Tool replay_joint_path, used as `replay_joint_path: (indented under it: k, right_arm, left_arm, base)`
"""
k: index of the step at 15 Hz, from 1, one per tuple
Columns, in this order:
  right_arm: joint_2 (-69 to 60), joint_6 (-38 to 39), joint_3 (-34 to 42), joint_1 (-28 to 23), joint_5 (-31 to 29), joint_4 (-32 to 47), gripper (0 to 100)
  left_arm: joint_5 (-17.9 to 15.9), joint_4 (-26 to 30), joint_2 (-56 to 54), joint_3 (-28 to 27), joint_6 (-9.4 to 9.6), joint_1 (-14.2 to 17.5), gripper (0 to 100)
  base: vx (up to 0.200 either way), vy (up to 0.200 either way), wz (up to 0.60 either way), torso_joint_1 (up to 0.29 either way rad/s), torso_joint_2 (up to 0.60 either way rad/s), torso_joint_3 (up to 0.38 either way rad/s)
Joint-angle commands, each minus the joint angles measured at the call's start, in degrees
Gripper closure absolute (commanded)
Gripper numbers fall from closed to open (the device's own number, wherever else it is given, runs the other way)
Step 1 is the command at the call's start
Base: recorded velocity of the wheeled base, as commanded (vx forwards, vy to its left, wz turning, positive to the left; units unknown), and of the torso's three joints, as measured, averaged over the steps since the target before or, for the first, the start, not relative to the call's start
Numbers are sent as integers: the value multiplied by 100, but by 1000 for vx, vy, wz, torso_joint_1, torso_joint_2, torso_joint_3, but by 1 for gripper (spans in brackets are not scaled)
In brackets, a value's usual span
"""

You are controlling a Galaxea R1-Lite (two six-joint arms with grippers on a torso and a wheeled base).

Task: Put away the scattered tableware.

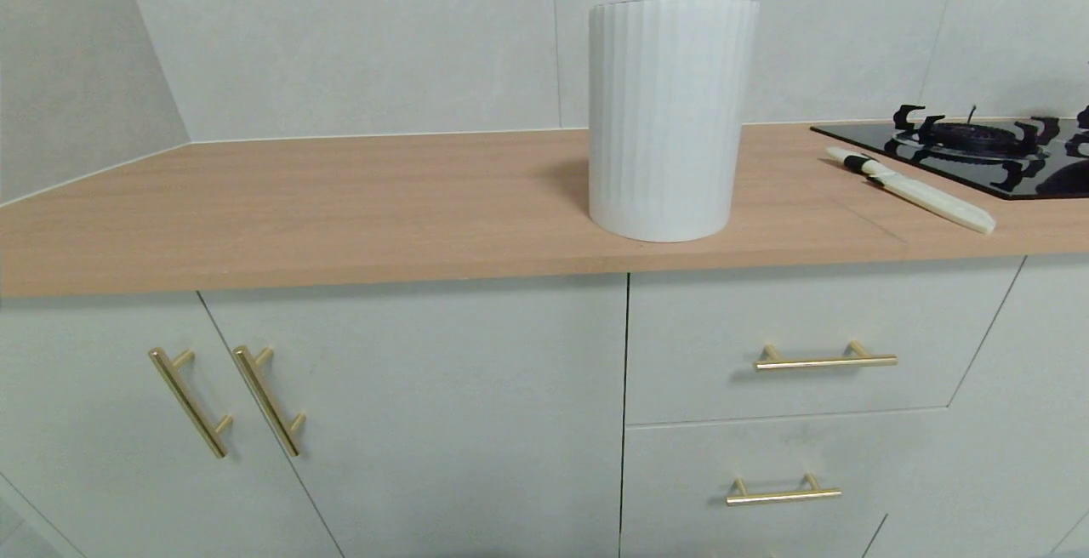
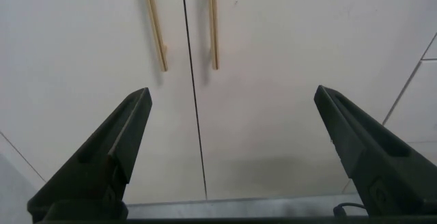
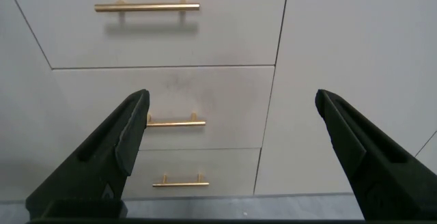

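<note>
Head view, from the left: a light-brown wooden countertop (image 1: pixel 340 201) under grey wall tiles (image 1: pixel 340 31), a tall white ribbed cylindrical holder (image 1: pixel 668 116), then a cream knife with a black band (image 1: pixel 915 190) lying flat just beside the black glass hob (image 1: pixel 978 154). Both pincers sit lower (facing cabinet fronts), well apart from the knife: the left pincer (image 2: pixel 231 94) is released before pale doors (image 2: pixel 102 80), the right pincer (image 3: pixel 231 95) released before pale drawers (image 3: pixel 164 91).

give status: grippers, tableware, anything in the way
Left gripper open, empty, facing cabinet doors. Right gripper open, empty, facing drawers. Cream knife lying on counter beside hob, untouched; white ribbed holder upright mid-counter. Nothing blocking the knife.
</note>
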Motion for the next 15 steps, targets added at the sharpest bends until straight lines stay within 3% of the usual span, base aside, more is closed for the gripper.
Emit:
replay_joint_path:
  k: [1,8,13,15]
  right_arm:
    - [7,0,0,2,1,-1,0]
    - [7,-8,0,2,1,-1,0]
    - [7,-8,0,2,1,-10,0]
    - [7,-8,0,2,1,-10,0]
  left_arm:
    - [-2,6,2,0,0,0,0]
    - [-2,-3,2,0,0,0,0]
    - [-2,-3,2,0,0,0,0]
    - [-2,-3,2,0,-9,0,0]
  base:
    - [0,-200,0,-2,7,-2]
    - [0,-200,0,4,3,2]
    - [0,0,0,0,0,0]
    - [200,0,0,2,0,5]
